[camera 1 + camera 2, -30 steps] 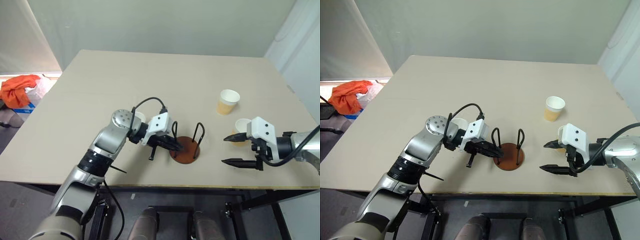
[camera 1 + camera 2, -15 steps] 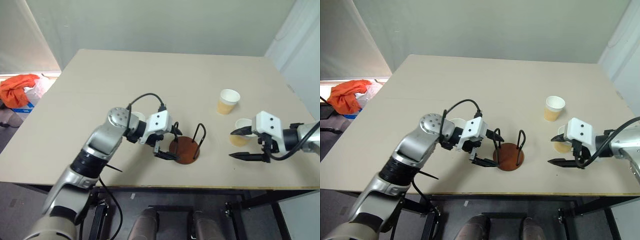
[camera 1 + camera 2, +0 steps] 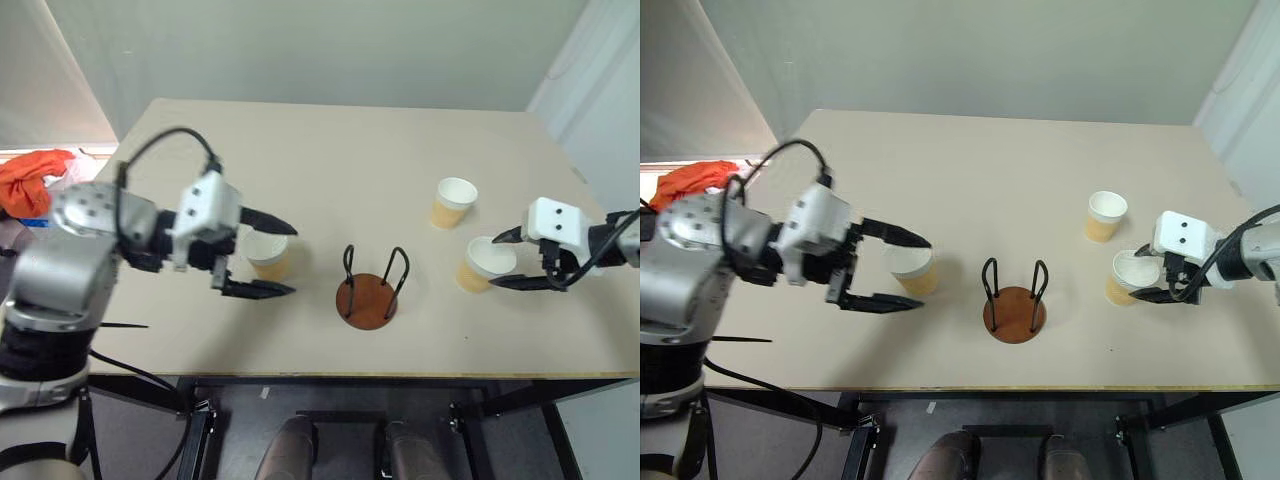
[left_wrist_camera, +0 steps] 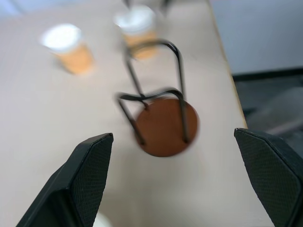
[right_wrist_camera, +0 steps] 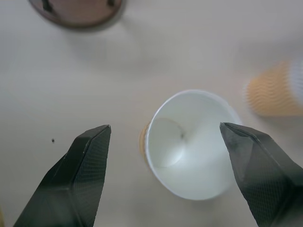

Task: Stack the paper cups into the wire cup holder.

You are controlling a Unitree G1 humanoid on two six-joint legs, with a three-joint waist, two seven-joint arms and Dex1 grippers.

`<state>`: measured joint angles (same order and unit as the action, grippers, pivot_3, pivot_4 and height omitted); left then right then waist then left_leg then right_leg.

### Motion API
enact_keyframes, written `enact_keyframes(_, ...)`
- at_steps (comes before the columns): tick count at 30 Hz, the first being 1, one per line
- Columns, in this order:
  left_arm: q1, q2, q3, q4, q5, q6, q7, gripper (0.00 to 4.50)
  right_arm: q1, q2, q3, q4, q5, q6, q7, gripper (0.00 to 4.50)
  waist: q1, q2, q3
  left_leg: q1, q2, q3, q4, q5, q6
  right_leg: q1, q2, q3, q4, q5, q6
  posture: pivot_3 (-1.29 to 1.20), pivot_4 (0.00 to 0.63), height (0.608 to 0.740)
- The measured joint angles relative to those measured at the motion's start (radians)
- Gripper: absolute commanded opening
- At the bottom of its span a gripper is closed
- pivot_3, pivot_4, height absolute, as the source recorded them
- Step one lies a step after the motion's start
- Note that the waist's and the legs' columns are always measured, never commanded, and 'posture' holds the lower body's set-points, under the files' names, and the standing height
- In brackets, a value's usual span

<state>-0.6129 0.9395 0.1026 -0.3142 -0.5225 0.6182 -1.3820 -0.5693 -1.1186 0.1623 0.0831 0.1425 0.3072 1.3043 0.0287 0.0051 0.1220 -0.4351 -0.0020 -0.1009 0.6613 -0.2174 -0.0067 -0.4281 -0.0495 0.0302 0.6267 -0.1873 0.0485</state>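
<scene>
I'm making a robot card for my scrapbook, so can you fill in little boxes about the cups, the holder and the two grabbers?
cups: three paper cups, all upright on the table
left cup: below the open jaws of the left gripper
right cup: below the open jaws of the right gripper
far cup: standing alone, behind the right cup
wire cup holder: empty, in the middle near the front edge
cups stacked: none yet

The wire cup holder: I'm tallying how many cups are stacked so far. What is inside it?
Nothing. The wire cup holder shows only its bare reddish-brown base between the loops. All three paper cups stand on the table, none covered.
</scene>
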Motion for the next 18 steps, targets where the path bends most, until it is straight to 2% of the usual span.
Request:
enact_keyframes(3, 0.001, 0.005, 0.029, -0.045, -0.062, 0.034, 0.034, 4.48, -0.03, 0.043, 0.055, 0.078, -0.071, -0.041, -0.002, 3.93, 0.001, 0.0, 0.0, 0.0, 0.0, 0.0, 0.0, 0.0, 0.0, -0.001, -0.002, -0.002, 0.0, 0.002, -0.003, 0.0, 0.15, 0.74)
enact_keyframes(6, 0.007, 0.025, 0.042, -0.086, -0.088, 0.045, 0.061, 4.5, -0.037, 0.068, 0.091, 0.115, -0.122, -0.074, -0.001, 3.34, -0.001, 0.0, 0.0, 0.0, 0.0, 0.0, 0.0, -0.001, 0.0, -0.001, -0.003, -0.003, 0.0, 0.002, -0.003, 0.0, 0.15, 0.74)
enact_keyframes(15, 0.046, 0.098, 0.092, -0.066, -0.103, 0.02, 0.096, 4.5, -0.09, 0.078, 0.095, 0.15, -0.16, -0.116, 0.048, 0.23, -0.004, 0.001, 0.001, 0.0, 0.0, 0.0, -0.003, -0.002, -0.002, -0.003, -0.003, -0.002, 0.0, 0.001, -0.005, 0.0, 0.15, 0.74)
enact_keyframes(16, 0.048, 0.098, 0.092, -0.056, -0.103, 0.017, 0.099, 4.5, -0.098, 0.077, 0.091, 0.14, -0.148, -0.111, 0.063, 0.02, -0.004, 0.001, 0.001, 0.0, 0.0, 0.0, -0.004, -0.002, -0.002, -0.004, -0.003, -0.002, 0.0, 0.001, -0.005, 0.0, 0.15, 0.74)
enact_keyframes(18, 0.048, 0.099, 0.093, -0.048, -0.103, 0.013, 0.102, 4.5, -0.13, 0.074, 0.075, 0.095, -0.097, -0.08, 0.116, 0.02, -0.005, 0.002, 0.001, -0.001, 0.0, 0.001, -0.004, -0.002, -0.002, -0.005, -0.003, -0.002, 0.0, 0.001, -0.006, 0.0, 0.15, 0.74)
